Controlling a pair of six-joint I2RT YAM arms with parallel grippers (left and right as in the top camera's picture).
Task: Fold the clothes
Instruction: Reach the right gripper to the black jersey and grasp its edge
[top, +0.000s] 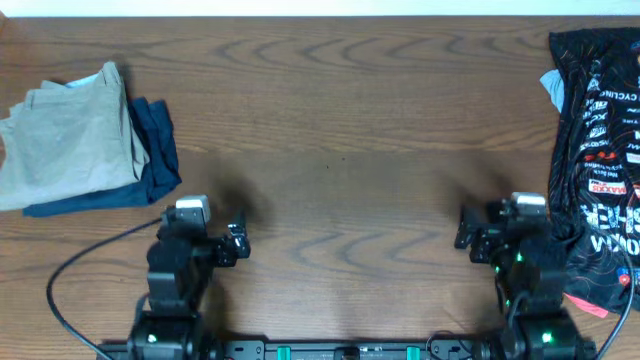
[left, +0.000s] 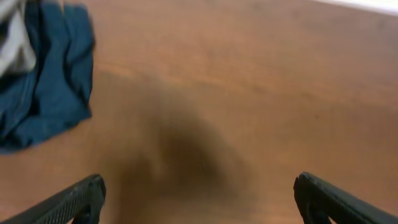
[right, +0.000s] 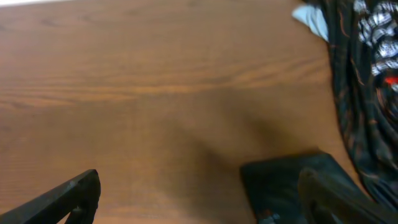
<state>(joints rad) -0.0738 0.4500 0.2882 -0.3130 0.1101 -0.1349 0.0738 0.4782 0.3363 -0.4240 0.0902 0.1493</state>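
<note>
The black cycling jersey (top: 600, 150) with thin orange lines and white and red logos lies crumpled along the right edge of the table. It also shows at the right of the right wrist view (right: 364, 93). My right gripper (top: 470, 232) is open and empty over bare wood, just left of the jersey; its fingers show in the right wrist view (right: 199, 193). My left gripper (top: 240, 238) is open and empty at the front left over bare wood, as the left wrist view (left: 199, 196) shows.
Folded khaki trousers (top: 65, 140) lie on a navy garment (top: 150, 160) at the back left; the navy garment also shows in the left wrist view (left: 46, 87). A pale blue piece (top: 553, 88) and a red edge (top: 590, 303) peek from under the jersey.
</note>
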